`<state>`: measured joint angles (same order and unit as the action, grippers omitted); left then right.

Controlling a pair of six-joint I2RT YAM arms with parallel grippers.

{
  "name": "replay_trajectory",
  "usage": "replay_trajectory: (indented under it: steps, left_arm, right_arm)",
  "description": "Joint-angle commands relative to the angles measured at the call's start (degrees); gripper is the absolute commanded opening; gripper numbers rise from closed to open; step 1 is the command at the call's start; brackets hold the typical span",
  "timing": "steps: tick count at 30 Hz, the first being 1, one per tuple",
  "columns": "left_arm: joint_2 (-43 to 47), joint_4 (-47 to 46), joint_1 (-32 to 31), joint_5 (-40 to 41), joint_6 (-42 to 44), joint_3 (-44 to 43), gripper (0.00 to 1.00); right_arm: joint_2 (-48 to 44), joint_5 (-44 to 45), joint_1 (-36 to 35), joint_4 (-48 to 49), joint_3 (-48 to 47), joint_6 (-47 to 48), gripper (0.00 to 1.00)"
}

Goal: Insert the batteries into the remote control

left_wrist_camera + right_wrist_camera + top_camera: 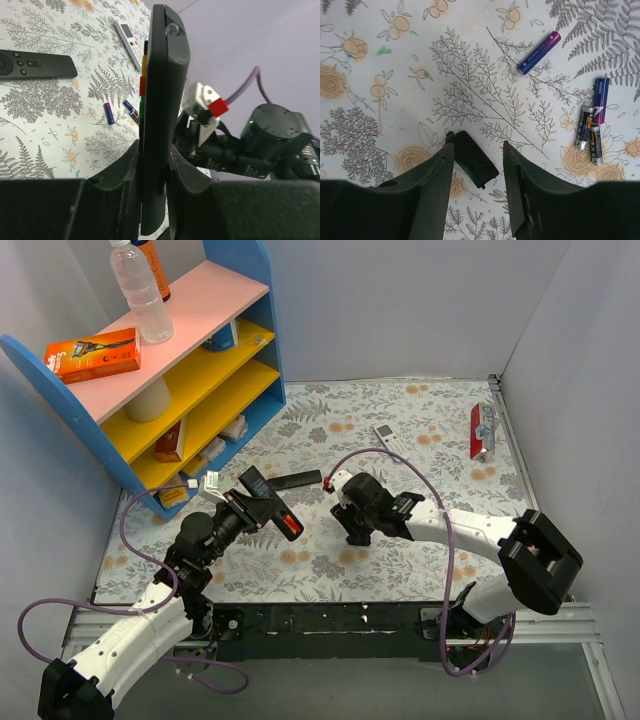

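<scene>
Over the table (440, 420), left gripper (152, 165) clamps the remote control (162, 75); right gripper (477, 145), parted astride a black cover (479, 167), should next fetch batteries (538, 52).

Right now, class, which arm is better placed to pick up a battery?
Right. The right claw hangs open close to the slim purple-blue batteries; the left claw is shut on the long black remote control.

Plain pale grey walls (400, 300) on three sides. Table (420, 430) under fern-and-flower cloth. Blue shelf (200, 302), pink top, yellow boards, back left corner. Light even, soft shadows.
</scene>
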<state>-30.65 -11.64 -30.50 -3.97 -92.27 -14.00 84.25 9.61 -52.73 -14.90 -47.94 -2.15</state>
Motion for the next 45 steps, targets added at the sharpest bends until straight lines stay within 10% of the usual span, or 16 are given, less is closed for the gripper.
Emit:
replay_trajectory:
  steps: [1, 26, 45]
  left_arm:
    - [-0.98, -1.81, -0.26, -1.22, 0.86, -1.29, 0.0]
    - [-1.86, -1.11, -0.26, -1.39, 1.57, -1.12, 0.0]
    - [-3.09, -4.71, -0.17, -1.48, -0.19, 1.43, 0.0]
  right_arm:
    - [-4.61, -5.9, -0.01, 0.83, 0.92, 4.17, 0.52]
    - [7.77, -4.33, -2.9, 0.66, -3.65, 10.59, 0.43]
    - [-2.06, -10.99, -2.9, 6.71, -1.81, 3.13, 0.01]
